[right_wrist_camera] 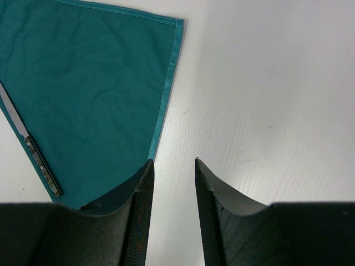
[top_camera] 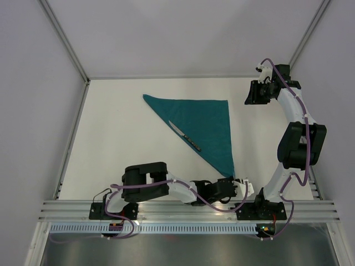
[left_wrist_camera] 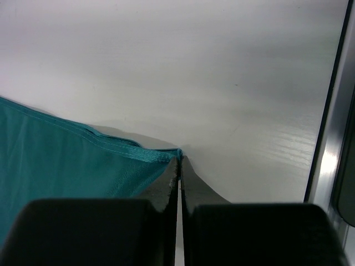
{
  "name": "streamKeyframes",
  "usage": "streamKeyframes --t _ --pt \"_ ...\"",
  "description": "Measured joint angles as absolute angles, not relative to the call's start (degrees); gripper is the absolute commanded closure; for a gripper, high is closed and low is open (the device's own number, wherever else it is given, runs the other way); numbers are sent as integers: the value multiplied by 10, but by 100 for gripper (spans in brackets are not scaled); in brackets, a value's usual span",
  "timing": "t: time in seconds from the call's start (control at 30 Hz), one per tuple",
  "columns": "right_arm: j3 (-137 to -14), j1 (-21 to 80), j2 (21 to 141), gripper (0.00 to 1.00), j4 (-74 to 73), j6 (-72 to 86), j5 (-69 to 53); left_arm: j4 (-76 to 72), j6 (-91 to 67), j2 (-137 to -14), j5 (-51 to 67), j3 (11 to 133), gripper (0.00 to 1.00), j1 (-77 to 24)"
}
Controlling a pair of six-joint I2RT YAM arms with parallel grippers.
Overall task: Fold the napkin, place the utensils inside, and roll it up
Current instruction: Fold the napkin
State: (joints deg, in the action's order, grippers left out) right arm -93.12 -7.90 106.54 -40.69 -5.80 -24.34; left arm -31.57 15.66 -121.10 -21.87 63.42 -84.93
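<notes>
The teal napkin (top_camera: 202, 124) lies folded into a triangle on the white table, one point aimed at the near edge. The knife (top_camera: 184, 136) rests along its long slanted edge, silver blade toward the far left. My left gripper (top_camera: 238, 180) is low at the napkin's near corner. In the left wrist view its jaws (left_wrist_camera: 179, 160) are shut, with the hemmed corner of the napkin (left_wrist_camera: 66, 160) pinched at their tips. My right gripper (top_camera: 250, 94) hangs open beside the napkin's far right corner. The right wrist view shows only bare table between its fingers (right_wrist_camera: 173, 162), with the napkin (right_wrist_camera: 94, 83) and knife (right_wrist_camera: 33, 152) to the left.
An aluminium rail (top_camera: 188, 208) runs along the near edge behind the left gripper. A metal frame strip (left_wrist_camera: 333, 138) borders the table's right side. White walls enclose the table at the back and sides.
</notes>
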Motion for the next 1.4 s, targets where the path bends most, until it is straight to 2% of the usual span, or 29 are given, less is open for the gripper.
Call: streamKeyframes --t 0.4,0.67,1.03,1.4 --pt "-931 -79 1065 59 -407 -58 -243 -304 78 -1140 -154 632 98 -768" --pt "-931 -79 1065 59 -407 -58 -244 -317 -25 -1103 -116 579 98 -694" --pt "-931 -79 1065 59 -409 -58 -244 -318 -148 -1055 -121 510 98 -591" --pt "-931 -79 1065 59 -412 -63 -243 -300 -193 -1031 -141 506 98 -511"
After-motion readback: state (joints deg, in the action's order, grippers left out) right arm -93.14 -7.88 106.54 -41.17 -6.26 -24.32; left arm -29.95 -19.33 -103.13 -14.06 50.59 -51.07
